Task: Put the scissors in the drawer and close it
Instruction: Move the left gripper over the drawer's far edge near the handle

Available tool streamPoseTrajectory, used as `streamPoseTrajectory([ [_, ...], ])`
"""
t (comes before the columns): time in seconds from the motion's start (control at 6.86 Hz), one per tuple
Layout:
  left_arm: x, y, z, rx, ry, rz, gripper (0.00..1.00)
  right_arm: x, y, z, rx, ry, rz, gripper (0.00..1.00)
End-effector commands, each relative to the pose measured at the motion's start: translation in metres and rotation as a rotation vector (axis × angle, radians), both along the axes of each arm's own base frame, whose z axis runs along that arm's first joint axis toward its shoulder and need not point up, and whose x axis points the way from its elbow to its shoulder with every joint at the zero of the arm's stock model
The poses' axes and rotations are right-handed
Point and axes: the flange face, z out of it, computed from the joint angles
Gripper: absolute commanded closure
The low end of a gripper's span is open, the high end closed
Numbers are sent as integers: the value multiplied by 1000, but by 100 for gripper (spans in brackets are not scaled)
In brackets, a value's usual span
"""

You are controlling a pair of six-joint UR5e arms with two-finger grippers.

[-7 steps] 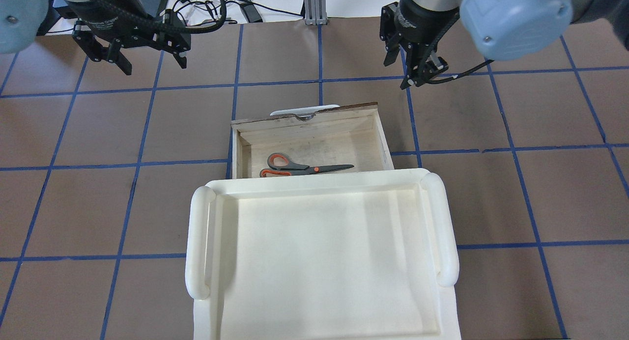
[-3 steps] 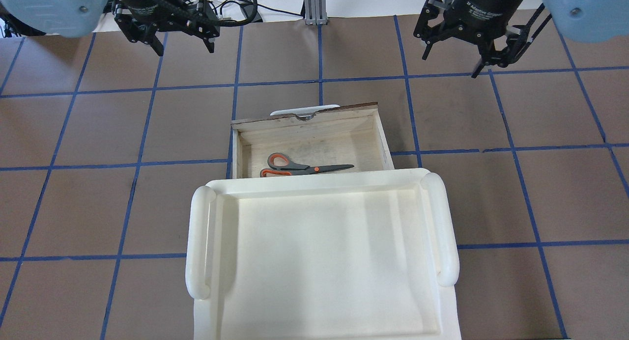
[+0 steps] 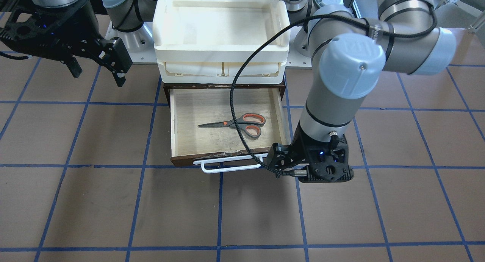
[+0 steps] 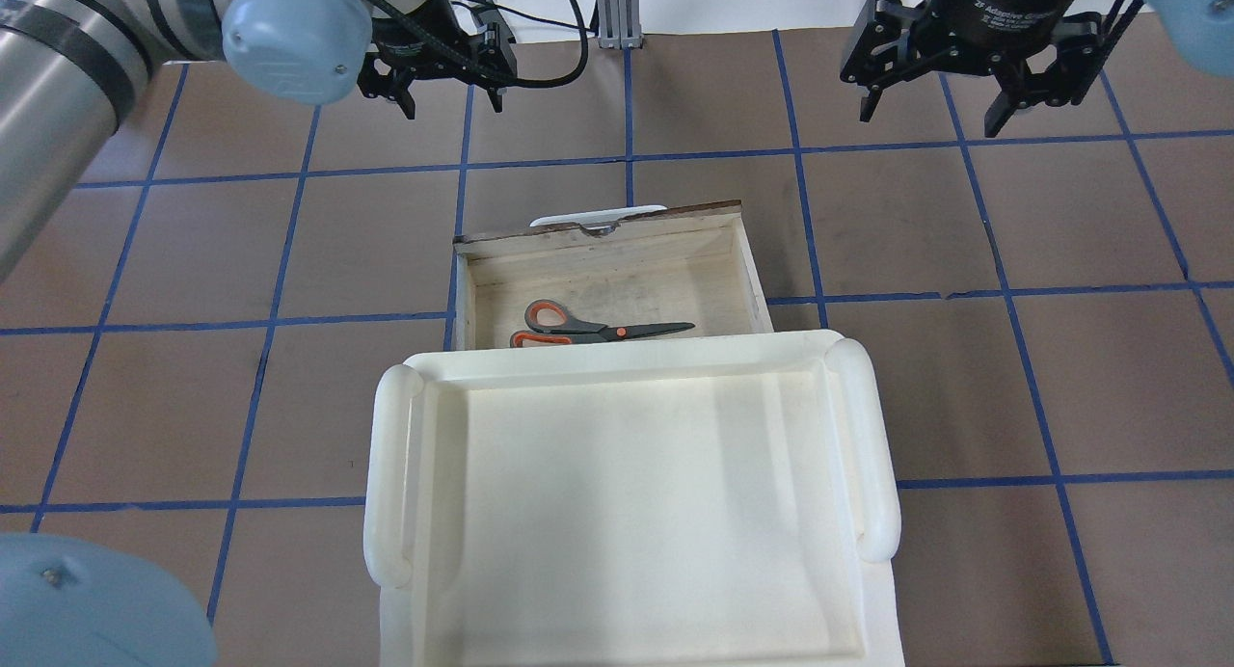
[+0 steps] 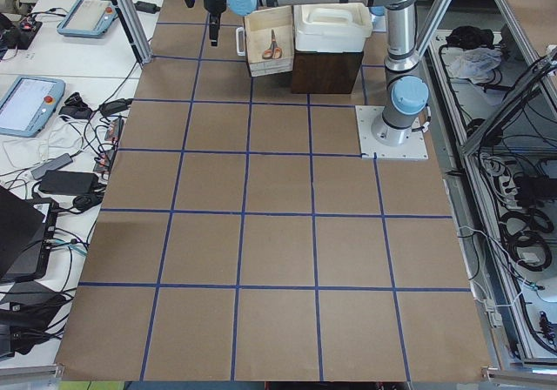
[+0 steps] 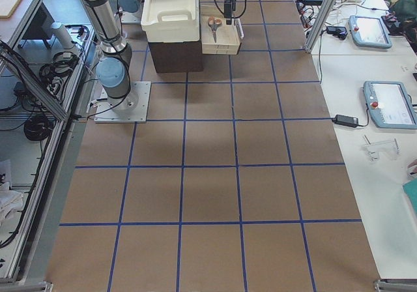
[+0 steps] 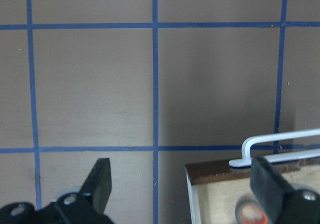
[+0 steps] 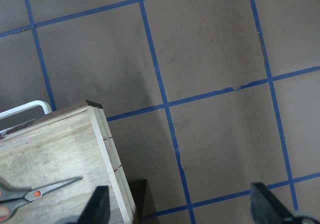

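Note:
The scissors [image 4: 598,328] lie flat inside the open drawer [image 4: 598,243], handles to the left in the overhead view; they also show in the front view [image 3: 237,123]. The drawer's white bar handle [image 4: 598,214] faces the far side. My left gripper [image 4: 451,103] is open and empty, held high beyond the drawer's far left corner; its wrist view [image 7: 185,184] looks down on the handle [image 7: 280,146]. My right gripper [image 4: 927,118] is open and empty, high off the drawer's far right side; its wrist view shows the scissors' blades [image 8: 50,188].
A cream-white plastic tray stack [image 4: 386,474] sits on the dark cabinet above the drawer and hides the drawer's back part from overhead. The brown table [image 4: 193,262] carries a grid of blue tape lines. Cables lie past the far table edge.
Both arms have moved. My left gripper swung right, toward the drawer's far left corner. My right gripper moved right and turned. Both stayed open. The scissors and drawer have not moved.

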Motion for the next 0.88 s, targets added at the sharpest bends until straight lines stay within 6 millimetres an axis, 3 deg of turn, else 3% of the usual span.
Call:
streamPoseTrajectory([
  [0.0,-31,-18,-51,6,13,52,0,6,-5,-10,7,-1,63,0],
  [0.15,-52,-23,-71,21,16,68,0,6,-13,-23,6,4,157,0],
  [0.29,-68,-24,-92,48,22,133,0,7,-14,-22,-6,4,156,0],
  [0.73,-90,-21,-125,100,32,247,0,6,-15,-22,-10,5,156,0],
])
